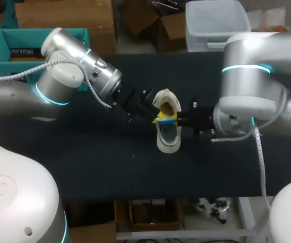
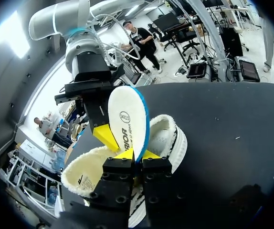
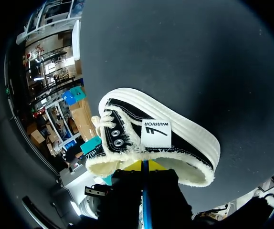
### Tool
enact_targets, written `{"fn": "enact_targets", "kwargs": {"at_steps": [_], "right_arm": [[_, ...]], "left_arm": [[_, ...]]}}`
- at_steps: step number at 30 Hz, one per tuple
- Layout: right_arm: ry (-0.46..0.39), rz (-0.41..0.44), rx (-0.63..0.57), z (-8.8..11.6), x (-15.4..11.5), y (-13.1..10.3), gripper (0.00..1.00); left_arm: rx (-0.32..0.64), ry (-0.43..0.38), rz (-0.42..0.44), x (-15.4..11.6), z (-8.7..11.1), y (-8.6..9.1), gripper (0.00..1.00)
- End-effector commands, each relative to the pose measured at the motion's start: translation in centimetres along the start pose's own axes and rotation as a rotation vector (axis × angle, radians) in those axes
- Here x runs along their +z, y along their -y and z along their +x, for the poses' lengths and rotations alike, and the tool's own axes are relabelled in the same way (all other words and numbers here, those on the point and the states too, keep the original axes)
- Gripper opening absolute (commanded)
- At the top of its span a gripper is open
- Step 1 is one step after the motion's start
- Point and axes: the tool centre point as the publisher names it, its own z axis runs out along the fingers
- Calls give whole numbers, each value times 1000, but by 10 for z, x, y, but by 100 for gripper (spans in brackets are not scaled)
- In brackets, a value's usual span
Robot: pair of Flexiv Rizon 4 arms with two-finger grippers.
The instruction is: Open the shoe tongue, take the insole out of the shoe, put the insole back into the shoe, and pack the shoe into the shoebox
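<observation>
Insole (image 2: 127,121), oval, foam perhaps, frayed canvas shoe (image 3: 184,138)

Print stands on the insole (image 2: 127,119) and a shoe label (image 3: 155,133) (wording unread).

Left gripper (image 2: 136,155) and right gripper (image 3: 145,165) meet mid-table, both clamped on the insole (image 2: 127,119) from opposite sides.
</observation>
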Motion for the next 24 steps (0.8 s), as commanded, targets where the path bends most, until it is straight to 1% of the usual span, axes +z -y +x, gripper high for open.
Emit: {"fn": "enact_targets", "kwargs": {"at_steps": [1, 2, 3, 4, 5, 6, 7, 11, 13, 15, 18, 19, 21, 22, 23, 24], "right_arm": [[36, 4, 2, 5, 8, 4, 0], [35, 0, 4, 5, 7, 4, 0], [34, -3, 5, 4, 6, 4, 0], [32, -7, 10, 4, 6, 4, 0], [31, -12, 15, 3, 5, 4, 0], [28, -16, 20, 2, 4, 3, 0], [24, -19, 25, 1, 4, 3, 0], [18, -32, 42, -2, 1, 1, 0], [14, -33, 49, -3, 0, -1, 0], [12, -35, 52, -4, -1, -2, 0], [9, -40, 58, -5, -2, -3, 0], [10, -47, 60, -5, -2, -3, 0], [10, -48, 61, -5, -3, -3, 0], [10, -49, 61, -5, -3, -3, 0], [10, -50, 61, -5, -3, -3, 0], [10, -50, 61, -5, -3, -3, 0]], "left_arm": [[-8, 3, 11, 6, -3, 1, 0], [-7, 4, 13, 5, -4, 3, 5], [-6, 4, 20, 5, -4, 4, 33], [-6, 3, 26, 4, -4, 6, 47], [-2, 5, 28, 3, -4, 8, 51], [1, 7, 30, 2, -3, 10, 59], [4, 9, 39, 1, -3, 12, 64], [9, 13, 62, -5, -2, 20, 73], [12, 14, 71, -7, -1, 23, 70], [13, 13, 75, -9, 0, 26, 71], [15, 14, 76, -13, 1, 28, 69], [15, 16, 75, -14, 2, 28, 65], [14, 22, 77, -16, 2, 28, 48], [14, 25, 80, -16, 2, 29, 36], [13, 26, 82, -16, 2, 29, 18], [13, 27, 83, -15, 2, 29, 6]]}}
